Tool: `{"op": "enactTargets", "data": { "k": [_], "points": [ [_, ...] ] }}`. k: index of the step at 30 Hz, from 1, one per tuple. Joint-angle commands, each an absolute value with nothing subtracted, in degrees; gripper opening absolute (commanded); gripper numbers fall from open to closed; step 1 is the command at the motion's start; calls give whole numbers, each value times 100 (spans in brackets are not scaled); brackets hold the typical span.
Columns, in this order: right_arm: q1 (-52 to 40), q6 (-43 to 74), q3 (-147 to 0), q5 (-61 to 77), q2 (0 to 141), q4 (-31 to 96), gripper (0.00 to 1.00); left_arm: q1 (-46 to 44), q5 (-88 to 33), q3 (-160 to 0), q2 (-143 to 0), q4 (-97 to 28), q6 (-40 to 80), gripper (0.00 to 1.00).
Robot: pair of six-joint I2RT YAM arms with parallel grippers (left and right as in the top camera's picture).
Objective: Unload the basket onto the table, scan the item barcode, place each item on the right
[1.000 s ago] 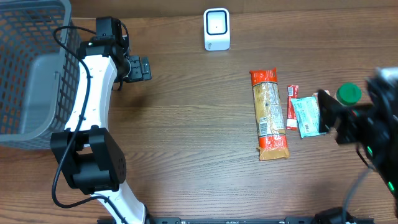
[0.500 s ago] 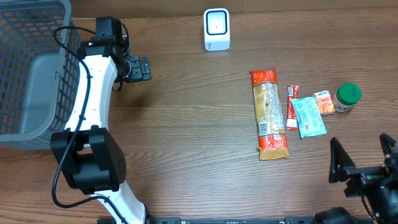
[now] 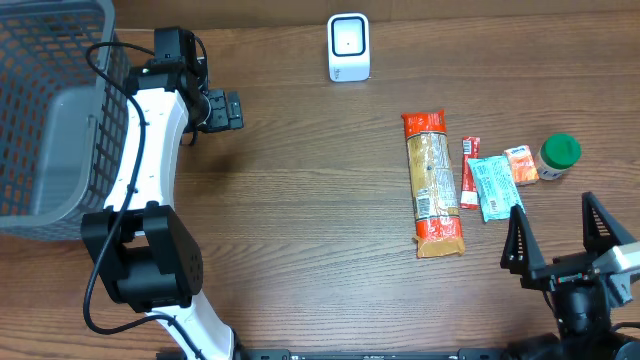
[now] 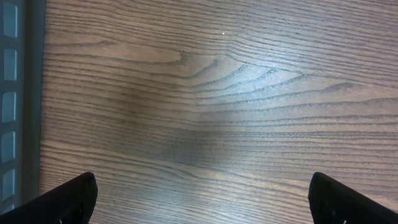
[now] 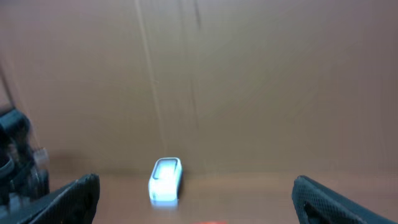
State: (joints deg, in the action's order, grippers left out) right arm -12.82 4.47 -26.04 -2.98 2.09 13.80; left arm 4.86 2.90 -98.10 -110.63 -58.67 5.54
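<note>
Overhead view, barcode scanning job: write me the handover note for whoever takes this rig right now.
Open and empty: left gripper beside the wire basket; right gripper at the near edge, just short of the items.
The scanner stands at the far edge.
Lying on the right, untouched: pasta packet, red sachet, teal packet, orange packet, green-lidded jar.
Done: nothing.
Left: pick up one item and show its barcode to the scanner.
</note>
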Motion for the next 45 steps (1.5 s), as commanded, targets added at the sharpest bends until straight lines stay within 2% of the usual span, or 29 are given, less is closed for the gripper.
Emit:
{"op": "enactTargets", "data": {
  "k": [1,8,21,27,33,45],
  "points": [
    [-1142,447,-2023,137,16,292,100,486,340,-9791,-11026,-5861,489,100],
    [-930,580,-1153,311,16,-1708,100,486,340,-9791,-11026,-5861,489,100],
    [-668,1221,-69,314,16,-1925,100,486,340,-9791,-11026,-5861,489,100],
    [-668,1243,-45,316,16,-1072,100,486,340,-9791,-11026,-5861,489,100],
    [-668,1201,-45,311,16,403,100,486,340,-9791,-11026,-5861,489,100],
    [-668,1203,-45,311,16,462,100,486,340,-9791,-11026,-5861,489,100]
  ]
}}
